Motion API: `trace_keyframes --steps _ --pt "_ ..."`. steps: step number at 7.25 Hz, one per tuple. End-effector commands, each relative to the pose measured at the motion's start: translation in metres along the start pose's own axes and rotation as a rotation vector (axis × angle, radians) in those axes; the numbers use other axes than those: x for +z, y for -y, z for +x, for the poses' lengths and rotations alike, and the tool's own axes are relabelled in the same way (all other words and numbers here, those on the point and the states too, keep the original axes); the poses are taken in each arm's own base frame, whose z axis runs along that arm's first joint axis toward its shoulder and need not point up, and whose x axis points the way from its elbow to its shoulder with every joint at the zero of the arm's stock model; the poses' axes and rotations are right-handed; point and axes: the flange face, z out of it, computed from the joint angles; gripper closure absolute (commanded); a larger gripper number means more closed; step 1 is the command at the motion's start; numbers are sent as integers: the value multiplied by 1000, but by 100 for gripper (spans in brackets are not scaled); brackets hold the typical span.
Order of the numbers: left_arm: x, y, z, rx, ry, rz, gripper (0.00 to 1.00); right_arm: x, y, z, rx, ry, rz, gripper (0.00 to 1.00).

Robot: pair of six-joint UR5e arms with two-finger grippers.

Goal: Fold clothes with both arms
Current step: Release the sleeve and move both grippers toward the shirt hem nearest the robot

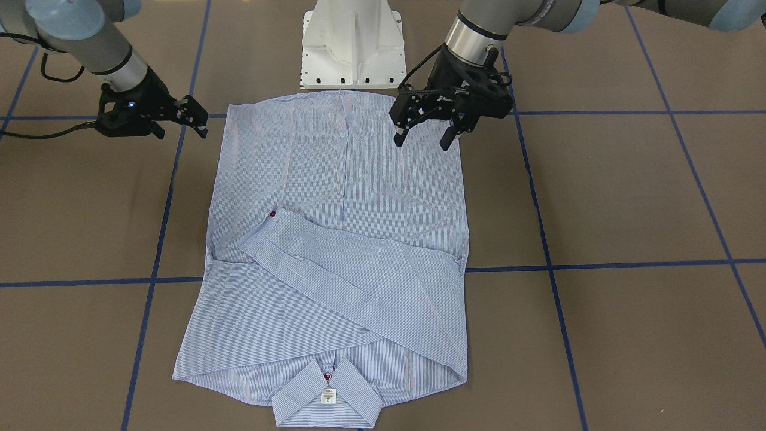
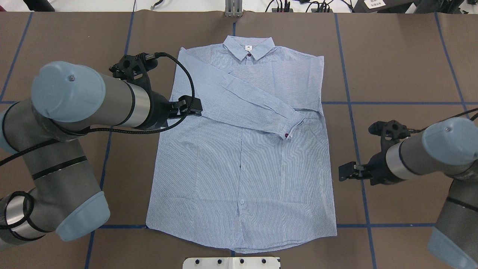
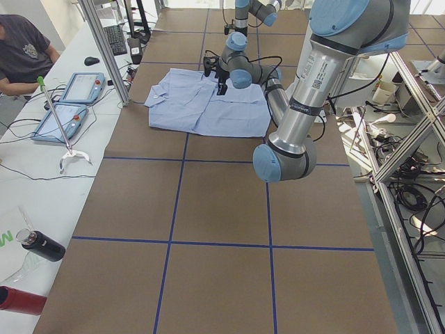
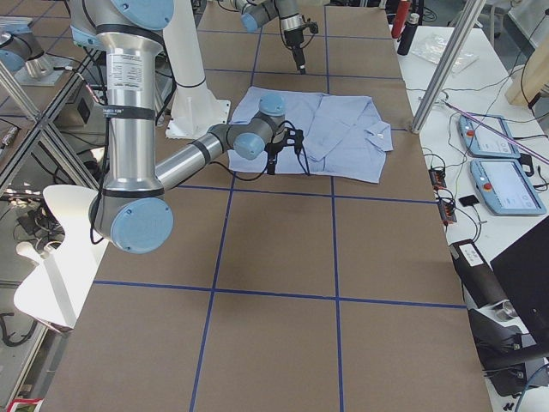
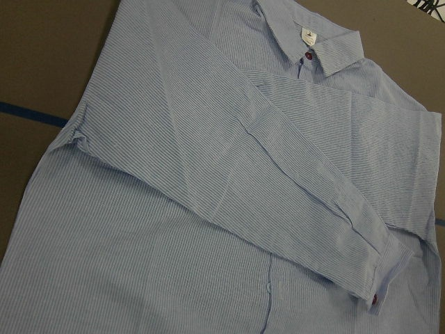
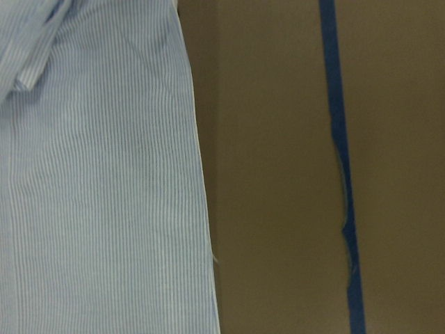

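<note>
The clothes are one light blue striped shirt (image 2: pixel 242 160) lying flat, front up, collar (image 2: pixel 249 46) at the far side. Both sleeves are folded across the chest, and the upper one ends in a cuff with a red button (image 2: pixel 286 135). My left gripper (image 1: pixel 422 142) is open and empty. It hovers above the shirt's left side (image 2: pixel 186 106), and its wrist view looks down on the folded sleeve (image 5: pixel 278 202). My right gripper (image 1: pixel 182 133) is open and empty, over bare table just off the shirt's right edge (image 2: pixel 348 172). Its wrist view shows that edge (image 6: pixel 191 181).
The white pedestal base (image 1: pixel 353 48) stands just behind the shirt's hem. Blue tape lines (image 2: pixel 351 112) cross the brown table. A side table with tablets (image 3: pixel 73 101) and a seated person (image 3: pixel 24 45) runs along the far edge. Bottles (image 3: pixel 42 245) lie there too.
</note>
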Motion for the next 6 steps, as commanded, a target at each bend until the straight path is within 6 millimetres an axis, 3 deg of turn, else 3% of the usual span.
trace_keyframes --steps 1,4,6 --pt "-12 -2 -6 -4 24 1 1 37 -54 -23 32 -19 -1 1" --pt "-9 -5 -6 0 27 -3 1 61 -86 -27 -26 -45 -59 0" --pt "-9 -4 -6 -1 29 -2 1 66 -96 -28 -44 -50 -75 0"
